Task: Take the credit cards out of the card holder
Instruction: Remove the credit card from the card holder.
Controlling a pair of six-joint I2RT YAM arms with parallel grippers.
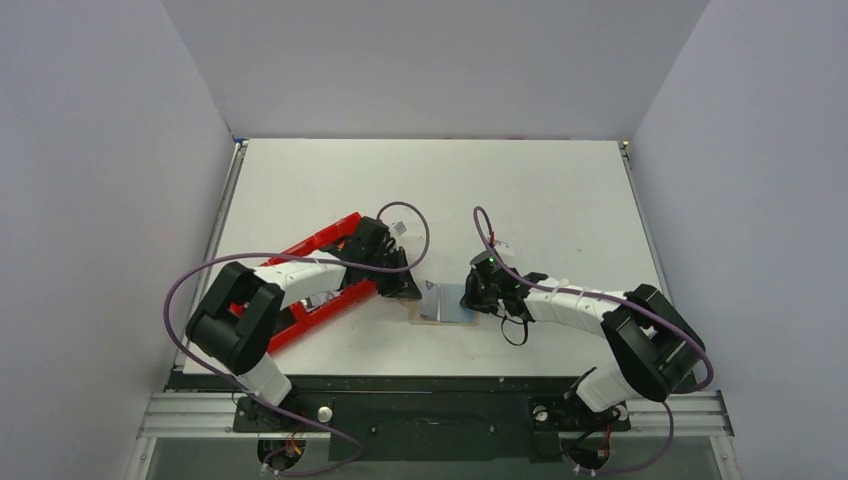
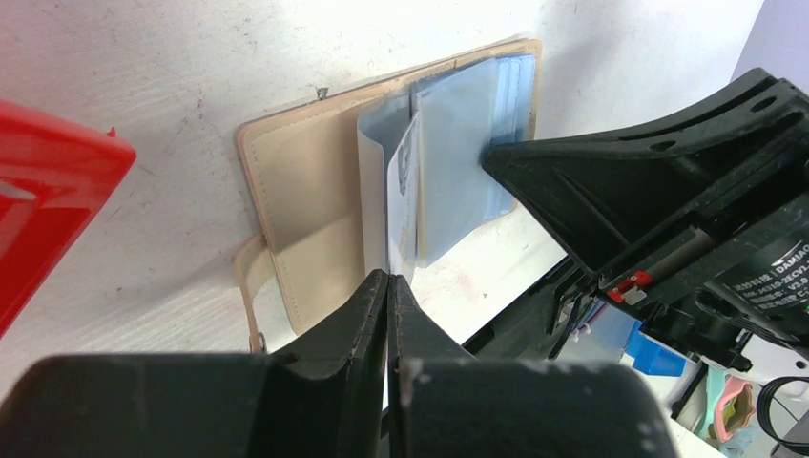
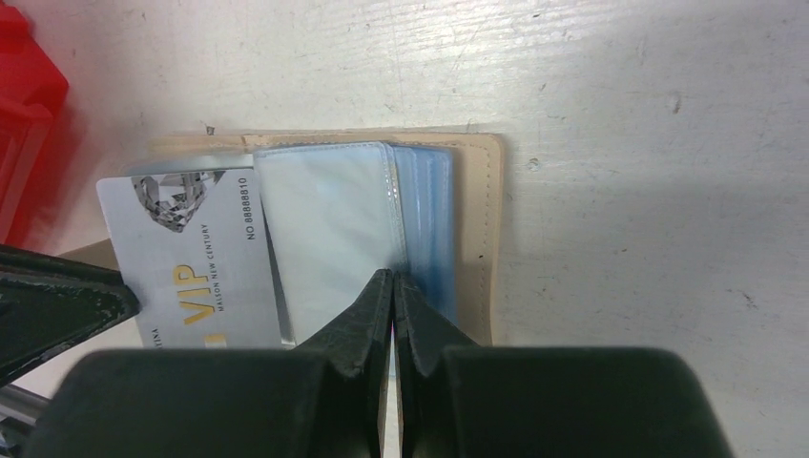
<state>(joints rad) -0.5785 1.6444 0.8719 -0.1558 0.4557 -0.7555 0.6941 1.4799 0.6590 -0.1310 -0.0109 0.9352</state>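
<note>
The tan card holder lies open on the table near the front edge, also in the top view and the right wrist view. A pale grey credit card printed "VIP" sticks partly out of a clear sleeve. My left gripper is shut on that card's edge; in the top view it sits at the holder's left side. My right gripper is shut, its tips pressing down on the light blue sleeves at the holder's right half.
A long red plastic tray lies just left of the holder, under the left arm, and shows in both wrist views. The table's front edge is a short way from both grippers.
</note>
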